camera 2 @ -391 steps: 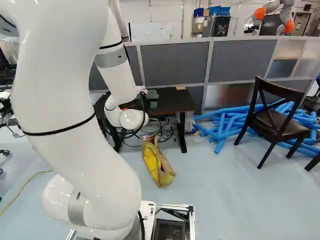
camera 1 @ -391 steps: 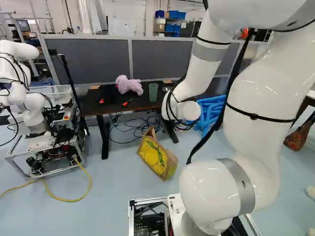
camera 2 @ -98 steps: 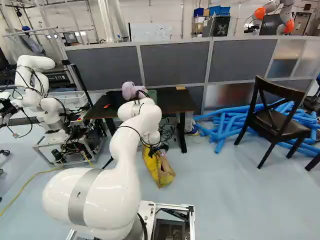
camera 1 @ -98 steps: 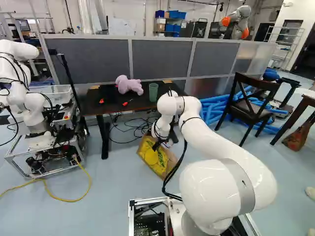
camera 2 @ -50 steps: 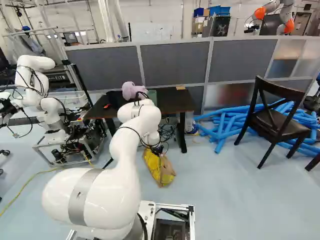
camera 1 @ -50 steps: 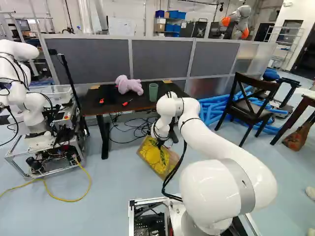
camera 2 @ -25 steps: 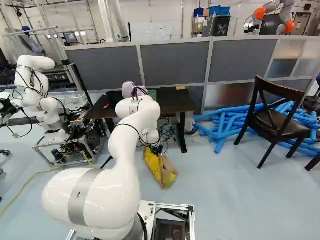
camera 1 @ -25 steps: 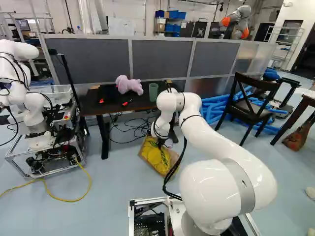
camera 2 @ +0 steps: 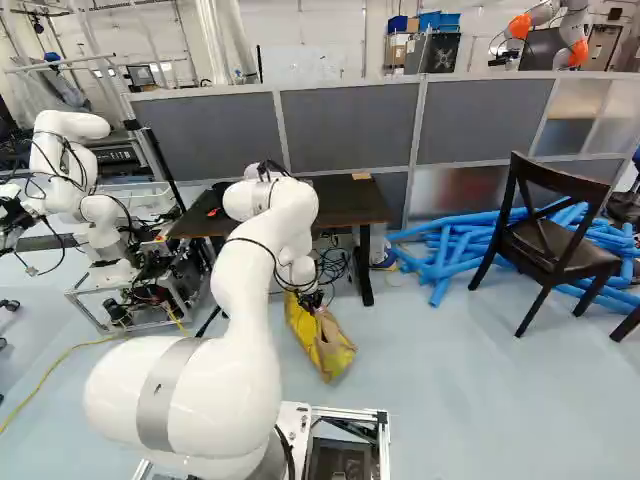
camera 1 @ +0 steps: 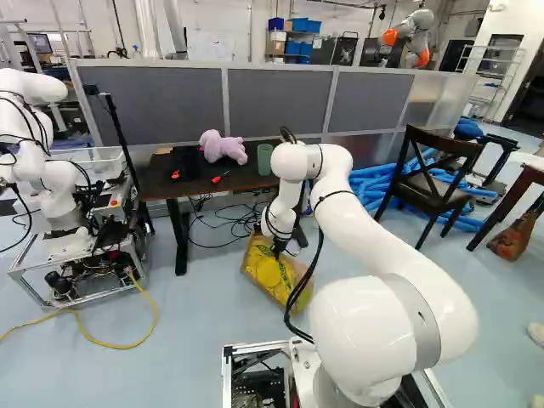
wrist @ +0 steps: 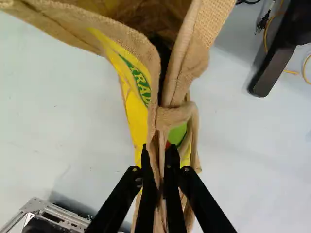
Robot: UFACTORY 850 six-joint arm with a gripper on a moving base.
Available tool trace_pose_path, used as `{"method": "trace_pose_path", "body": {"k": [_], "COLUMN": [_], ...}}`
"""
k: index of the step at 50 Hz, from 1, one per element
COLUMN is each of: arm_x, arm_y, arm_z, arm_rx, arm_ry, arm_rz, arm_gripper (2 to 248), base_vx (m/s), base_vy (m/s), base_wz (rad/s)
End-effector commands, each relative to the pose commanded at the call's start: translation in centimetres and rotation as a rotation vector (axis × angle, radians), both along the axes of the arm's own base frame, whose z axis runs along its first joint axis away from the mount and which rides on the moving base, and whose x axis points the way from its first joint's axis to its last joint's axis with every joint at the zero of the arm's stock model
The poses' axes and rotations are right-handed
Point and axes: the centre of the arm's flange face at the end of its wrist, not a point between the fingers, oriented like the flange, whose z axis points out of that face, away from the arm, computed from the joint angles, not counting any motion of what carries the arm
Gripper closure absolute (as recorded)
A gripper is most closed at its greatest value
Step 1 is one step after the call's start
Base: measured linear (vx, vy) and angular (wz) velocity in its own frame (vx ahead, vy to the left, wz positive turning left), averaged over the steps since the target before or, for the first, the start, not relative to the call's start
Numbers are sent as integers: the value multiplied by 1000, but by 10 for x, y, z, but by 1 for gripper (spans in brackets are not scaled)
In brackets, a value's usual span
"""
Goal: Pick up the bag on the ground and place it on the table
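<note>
Burlap, pinched near its mouth: the gripper (wrist: 159, 148) is nearly closed on the bag (camera 1: 269, 273) — likely so it'll hang mouth-up — low by the floor (camera 1: 195, 357), near the table (camera 2: 345, 204).

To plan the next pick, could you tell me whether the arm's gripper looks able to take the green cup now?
Probably not: the gripper is shut on the burlap bag, leaving no free grip for the green cup.

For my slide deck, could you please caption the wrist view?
Black gripper shut on the gathered top of a burlap bag, over the pale floor.
</note>
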Motion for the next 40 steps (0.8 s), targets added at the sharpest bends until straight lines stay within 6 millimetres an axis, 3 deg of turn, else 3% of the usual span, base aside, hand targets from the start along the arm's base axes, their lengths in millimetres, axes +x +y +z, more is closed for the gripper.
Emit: {"method": "trace_pose_path", "body": {"k": [40], "arm_x": [-61], "arm_y": [1], "arm_z": [64], "arm_rx": [8], "arm_ry": [32], "arm_rz": [4], "arm_gripper": [228], "base_vx": [0], "base_vy": [0], "base_wz": [0]}}
